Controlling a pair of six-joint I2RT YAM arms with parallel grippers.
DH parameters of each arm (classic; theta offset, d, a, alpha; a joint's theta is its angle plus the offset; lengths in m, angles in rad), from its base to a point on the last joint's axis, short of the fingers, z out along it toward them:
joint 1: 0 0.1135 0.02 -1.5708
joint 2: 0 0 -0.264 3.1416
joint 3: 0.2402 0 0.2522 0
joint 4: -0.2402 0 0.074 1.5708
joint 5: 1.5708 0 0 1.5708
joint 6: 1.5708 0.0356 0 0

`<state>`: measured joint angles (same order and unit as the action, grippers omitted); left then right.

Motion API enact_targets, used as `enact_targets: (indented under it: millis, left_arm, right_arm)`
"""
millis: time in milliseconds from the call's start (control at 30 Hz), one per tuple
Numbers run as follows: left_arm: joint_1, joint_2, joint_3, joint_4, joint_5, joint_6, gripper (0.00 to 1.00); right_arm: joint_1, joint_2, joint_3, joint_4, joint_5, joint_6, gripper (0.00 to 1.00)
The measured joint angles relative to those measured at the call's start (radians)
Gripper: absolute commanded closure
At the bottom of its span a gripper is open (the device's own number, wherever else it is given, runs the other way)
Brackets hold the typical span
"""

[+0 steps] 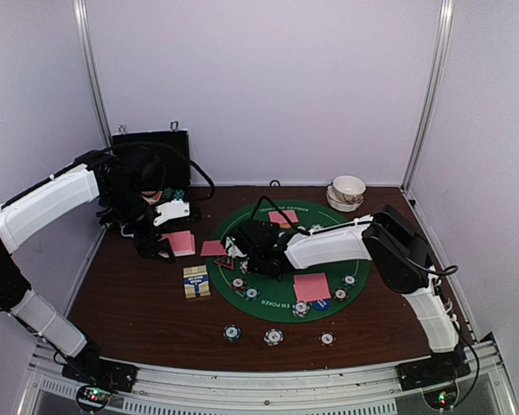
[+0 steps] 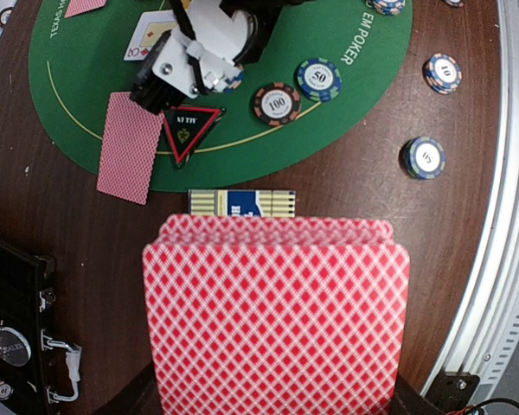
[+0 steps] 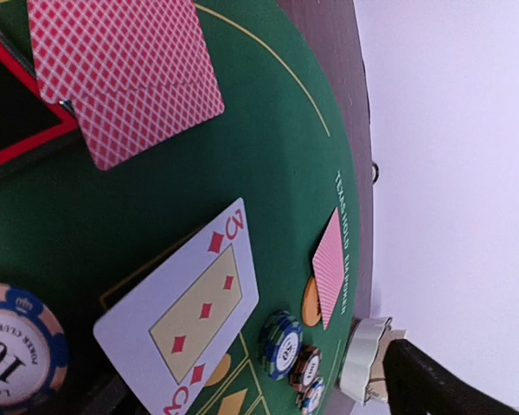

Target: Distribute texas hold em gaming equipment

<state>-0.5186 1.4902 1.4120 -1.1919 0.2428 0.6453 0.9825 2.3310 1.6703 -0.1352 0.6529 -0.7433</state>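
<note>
My left gripper [image 1: 166,245] is shut on a deck of pink-backed playing cards [image 2: 277,320], held just left of the green mat [image 1: 277,298]. The deck hides its fingers. My right gripper [image 1: 240,251] reaches across the mat's left side and stands open; a face-up three of diamonds [image 3: 186,316] lies on the felt between its fingers. Beside it are the black-and-red triangular marker [image 2: 189,130] and a face-down card [image 2: 130,147]. More face-down cards [image 1: 311,286] and stripe-edged chips [image 2: 277,104] rest on the mat. An orange disc [image 3: 310,303] peeks from under a far card.
A card box [image 1: 196,281] lies on the wood left of the mat. Three chips [image 1: 273,337] sit in a row near the front edge. The open black case [image 1: 151,164] stands at the back left, stacked white bowls [image 1: 348,192] at the back right.
</note>
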Motion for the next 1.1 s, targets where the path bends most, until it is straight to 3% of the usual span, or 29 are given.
enact_targets:
  millis: [200,400,567,700,833,1000,1100]
  left_arm:
    - [0.000,0.000,0.000,-0.011,0.001,0.000,1.00]
    - [0.000,0.000,0.002,-0.015,0.001,0.000,1.00]
    - [0.000,0.000,0.002,-0.015,0.001,0.000,1.00]
    - [0.000,0.000,0.002,-0.015,0.000,0.000,1.00]
    - [0.000,0.000,0.002,-0.015,0.000,0.000,1.00]
    - [0.000,0.000,0.002,-0.016,0.000,0.000,1.00]
    - [0.000,0.000,0.002,-0.016,0.000,0.000,1.00]
  right_arm:
    - [0.008,-0.048,-0.031,0.037,0.058,0.037,0.01]
    - [0.027,-0.070,-0.086,0.188,0.221,0.021,0.01]
    - [0.029,-0.143,-0.093,0.156,0.280,0.153,0.00]
    - [0.032,-0.275,-0.090,0.040,0.223,0.303,0.00]
    - [0.040,-0.383,-0.111,0.010,0.157,0.351,0.00]
    - [0.066,-0.402,-0.136,-0.084,0.061,0.418,0.01]
    - [0.060,-0.402,-0.123,-0.195,-0.049,0.548,0.01]
